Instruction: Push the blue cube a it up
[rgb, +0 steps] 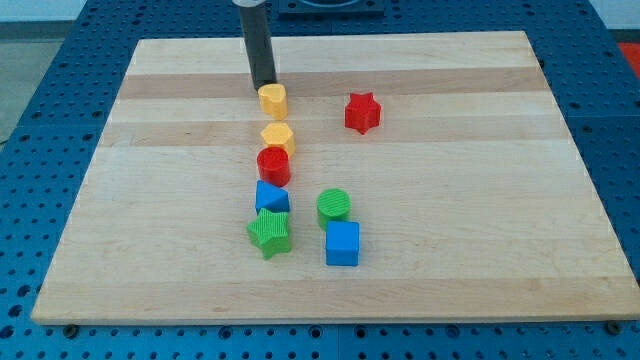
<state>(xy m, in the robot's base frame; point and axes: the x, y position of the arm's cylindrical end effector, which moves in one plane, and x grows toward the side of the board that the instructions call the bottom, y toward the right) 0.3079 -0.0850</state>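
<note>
The rod comes down nearly upright from the view's top edge, leaning very slightly, and my tip (265, 87) rests on the wooden board (480, 280) just above the upper yellow block (273, 99), touching it or nearly so; which of the two cannot be made out. The rod ends plainly, with no jaws to open or close, and it holds nothing. The blue cube (342, 243) sits well apart from my tip, far down toward the view's bottom and a little to the right, just below the green cylinder (334, 206). Between my tip and the cube runs a near-vertical line of blocks: the upper yellow block, a second yellow block (277, 137), a red cylinder (273, 166), a blue triangular block (271, 197) and a green star (270, 232), which lies just left of the cube. A red star (362, 112) stands alone to the right of the yellow pair.
</note>
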